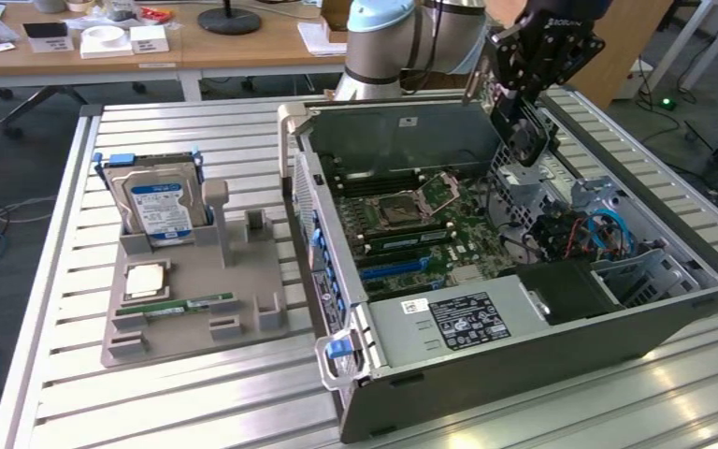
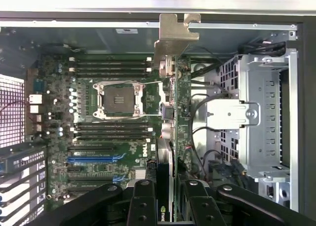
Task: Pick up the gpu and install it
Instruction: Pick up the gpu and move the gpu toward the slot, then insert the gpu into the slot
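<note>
light: bright, even | glare: table slats — soft shadows inside computer case

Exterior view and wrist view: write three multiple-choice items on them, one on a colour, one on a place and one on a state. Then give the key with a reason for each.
1. What colour is the label on the hard drive?
A red; B green; C blue.

2. Where is the gpu?
A above the open computer case; B lying on the hard drive; C lying beside the hard drive.

3. What state is the gripper in?
A open and empty; B shut on the gpu; C shut on the hard drive.

Key:
1 C, the upright drive's label is blue and white.
2 A, the card hangs over the case's open interior.
3 B, the gripper clamps the card's end in the wrist view.
</note>
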### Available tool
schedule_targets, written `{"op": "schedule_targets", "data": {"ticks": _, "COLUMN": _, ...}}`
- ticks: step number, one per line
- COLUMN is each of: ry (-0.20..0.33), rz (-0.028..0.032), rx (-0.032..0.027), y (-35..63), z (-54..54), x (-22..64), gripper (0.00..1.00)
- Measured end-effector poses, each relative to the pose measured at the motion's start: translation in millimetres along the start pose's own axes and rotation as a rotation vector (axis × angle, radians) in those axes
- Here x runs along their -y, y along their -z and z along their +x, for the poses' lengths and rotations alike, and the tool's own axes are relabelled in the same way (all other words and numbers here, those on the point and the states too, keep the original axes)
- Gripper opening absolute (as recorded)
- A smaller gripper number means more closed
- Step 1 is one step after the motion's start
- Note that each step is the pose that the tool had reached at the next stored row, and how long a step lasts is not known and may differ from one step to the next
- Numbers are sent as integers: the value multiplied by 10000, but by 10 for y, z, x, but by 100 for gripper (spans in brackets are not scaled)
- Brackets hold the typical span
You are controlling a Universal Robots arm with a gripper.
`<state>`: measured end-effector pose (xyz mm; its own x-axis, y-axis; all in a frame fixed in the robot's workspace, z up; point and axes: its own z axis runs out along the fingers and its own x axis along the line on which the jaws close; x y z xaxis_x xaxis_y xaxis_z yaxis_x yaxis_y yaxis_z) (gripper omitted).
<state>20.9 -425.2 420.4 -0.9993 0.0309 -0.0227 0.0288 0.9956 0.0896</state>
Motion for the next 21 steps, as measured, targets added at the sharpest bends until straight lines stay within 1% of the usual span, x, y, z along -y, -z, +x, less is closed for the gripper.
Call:
{"op": "schedule_targets", "data": {"ticks": 4, "ry": -1, "rz": 1, "rx": 0, "y": -2, "z": -73, "x": -2, "gripper": 26}}
{"op": "schedule_targets", "data": {"ticks": 7, "ry": 0, "rz": 0, "rx": 0, "y": -3, "z": -100, "x": -3, "gripper": 26}}
{"op": "schedule_targets", "data": {"ticks": 21, "ry": 113, "rz": -3, "rx": -10, "y": -3, "z": -101, "x": -2, "gripper": 26}}
